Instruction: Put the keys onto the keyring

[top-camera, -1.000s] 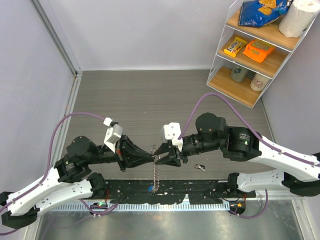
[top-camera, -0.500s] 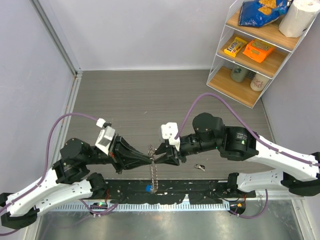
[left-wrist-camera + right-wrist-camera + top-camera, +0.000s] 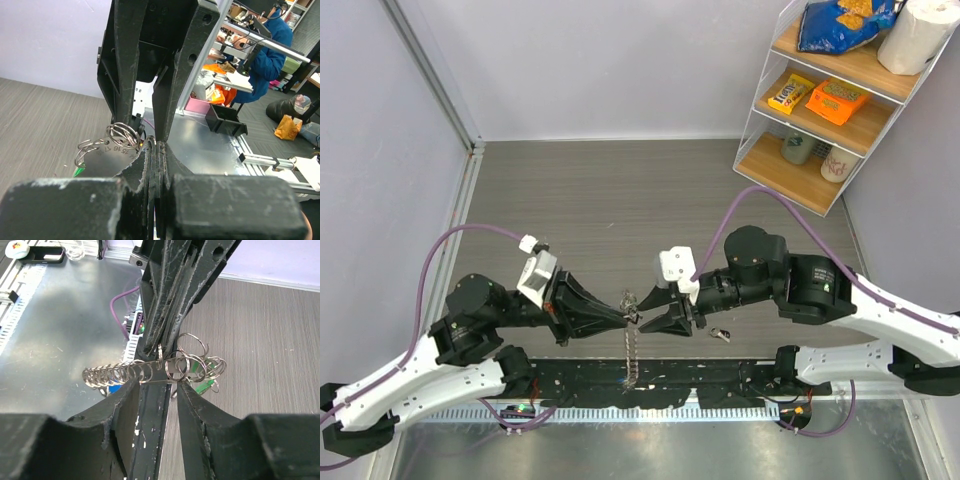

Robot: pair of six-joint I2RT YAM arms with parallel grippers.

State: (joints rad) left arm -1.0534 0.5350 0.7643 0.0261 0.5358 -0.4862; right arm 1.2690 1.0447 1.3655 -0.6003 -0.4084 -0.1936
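Note:
My left gripper [image 3: 628, 318] is shut on a flat silver plate of the keyring [image 3: 631, 300], held above the table. In the left wrist view the shut tips [image 3: 154, 146] pinch the number-stamped plate [image 3: 102, 152] next to wire rings [image 3: 122, 135]. My right gripper [image 3: 655, 322] faces it, open, with its fingers just under the bundle [image 3: 155, 387]. The chain-like strip of rings [image 3: 115, 374] hangs down, with a blue tag [image 3: 114, 388] behind it. A green-headed key [image 3: 202, 385] hangs in the ring cluster [image 3: 195, 360]. A small silver key [image 3: 720, 334] lies on the table.
A wire shelf [image 3: 820, 100] with snacks, cups and a paper roll stands at the back right. A black mounting rail [image 3: 700, 375] runs along the near edge, with a metal plate below it. Purple cables arc over both arms.
My right gripper has drawn back to the right, leaving a small gap to the left tips. The left gripper still holds the ring bundle, and the chain hangs straighter.

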